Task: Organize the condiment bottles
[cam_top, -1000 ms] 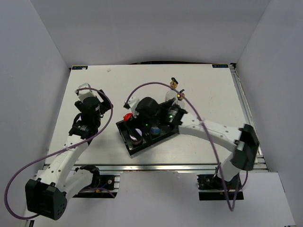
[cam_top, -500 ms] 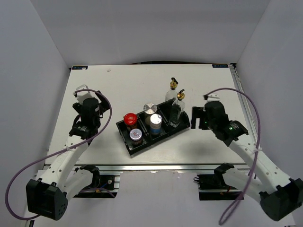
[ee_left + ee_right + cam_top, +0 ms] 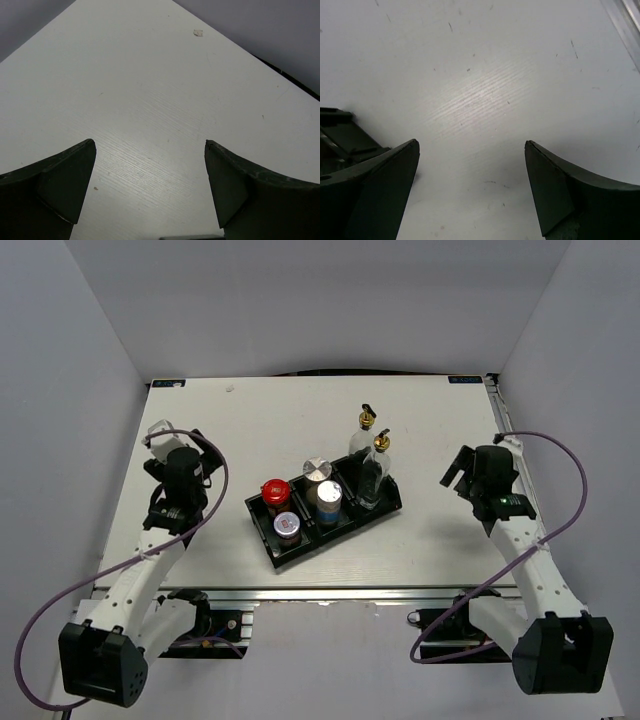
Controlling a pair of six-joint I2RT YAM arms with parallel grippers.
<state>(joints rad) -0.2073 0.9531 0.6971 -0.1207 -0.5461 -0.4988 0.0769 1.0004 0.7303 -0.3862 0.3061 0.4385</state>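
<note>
The condiment bottles stand in a black tray (image 3: 345,531) at mid-table. Two clear glass bottles with gold spouts (image 3: 362,440) (image 3: 374,472) are at its right end. A silver-capped shaker (image 3: 316,470) and a white-capped shaker (image 3: 329,496) are in the middle. The red-lidded jar (image 3: 274,490) and a small shaker (image 3: 287,526) are at the left end. My left gripper (image 3: 158,436) (image 3: 150,143) hovers open over bare table, left of the tray. My right gripper (image 3: 457,467) (image 3: 472,143) is open over bare table to the tray's right, with nothing between its fingers.
The tray's dark corner (image 3: 342,136) shows at the left edge of the right wrist view. A metal rail (image 3: 515,465) runs along the table's right edge. Grey walls enclose the table on three sides.
My right arm has swung away from over the tray to the table's right side, uncovering the bottles. My left gripper has drifted slightly left and back.
</note>
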